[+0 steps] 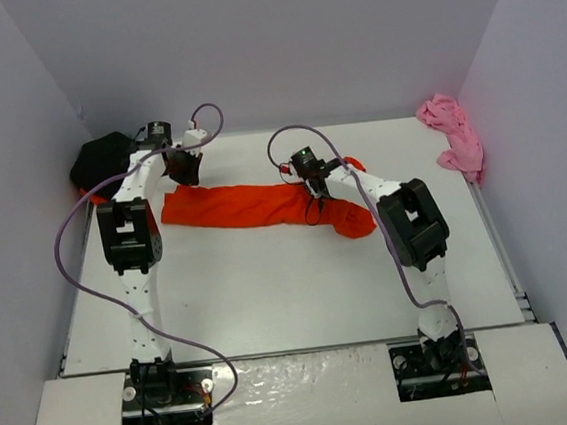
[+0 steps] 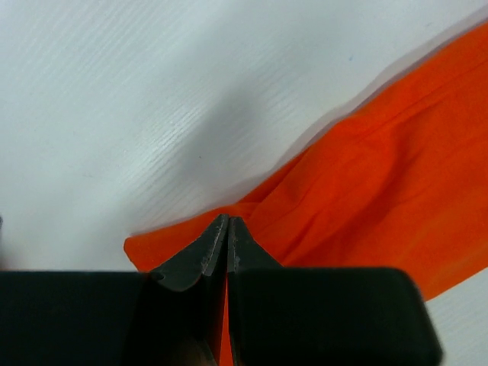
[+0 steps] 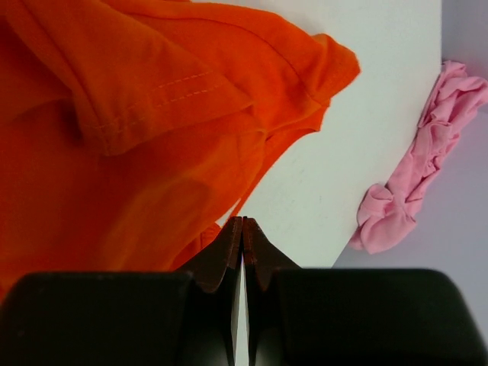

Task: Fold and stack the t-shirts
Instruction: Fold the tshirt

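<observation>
The overhead view gave the whole layout. An orange t-shirt [image 1: 253, 207] lay stretched in a long band across the middle of the white table [image 1: 271, 294]. A black t-shirt [image 1: 105, 157] sat bunched in the upper left of the frame, with a sliver of red cloth [image 1: 85, 192] showing at its lower edge. A pink t-shirt [image 1: 454, 136] lay crumpled by the wall at the upper right. The left gripper [image 1: 181, 172] stood over the band's left end and the right gripper [image 1: 315, 204] over its right part.

Only the wrist views showed the claws up close. In the left wrist view the fingers were pressed together on a corner of the orange t-shirt, with a line of orange between them at the bottom centre. In the right wrist view the fingers were also together, tips at the shirt's edge in the lower centre. Bare table showed in the slit between them, and whether any cloth was caught could not be told. That view alone showed a stitched hem [image 3: 175, 90] at the upper left, and the pink t-shirt at the right edge, well apart from the orange one.
</observation>
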`<action>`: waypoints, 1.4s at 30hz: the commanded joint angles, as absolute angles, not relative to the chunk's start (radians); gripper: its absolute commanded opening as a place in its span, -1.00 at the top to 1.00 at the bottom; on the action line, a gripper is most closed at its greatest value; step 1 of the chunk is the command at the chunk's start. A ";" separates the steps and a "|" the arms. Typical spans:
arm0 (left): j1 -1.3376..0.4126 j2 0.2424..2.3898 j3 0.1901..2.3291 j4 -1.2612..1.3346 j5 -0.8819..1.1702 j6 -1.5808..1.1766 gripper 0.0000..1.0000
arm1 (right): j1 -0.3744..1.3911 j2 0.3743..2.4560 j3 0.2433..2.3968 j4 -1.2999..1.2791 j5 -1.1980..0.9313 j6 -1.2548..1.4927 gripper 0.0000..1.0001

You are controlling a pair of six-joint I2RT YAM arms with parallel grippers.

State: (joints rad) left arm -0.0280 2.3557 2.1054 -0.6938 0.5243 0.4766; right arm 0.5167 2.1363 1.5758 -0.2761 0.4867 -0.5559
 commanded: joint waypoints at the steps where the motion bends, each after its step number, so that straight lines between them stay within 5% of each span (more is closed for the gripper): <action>1: -0.033 2.346 2.181 -0.739 0.547 0.460 1.00 | 0.511 2.157 1.621 -0.347 0.420 -0.539 1.00; 42: 0.118 2.170 1.806 -0.623 0.336 0.569 1.00 | 0.305 2.309 1.641 -0.401 0.468 -0.552 1.00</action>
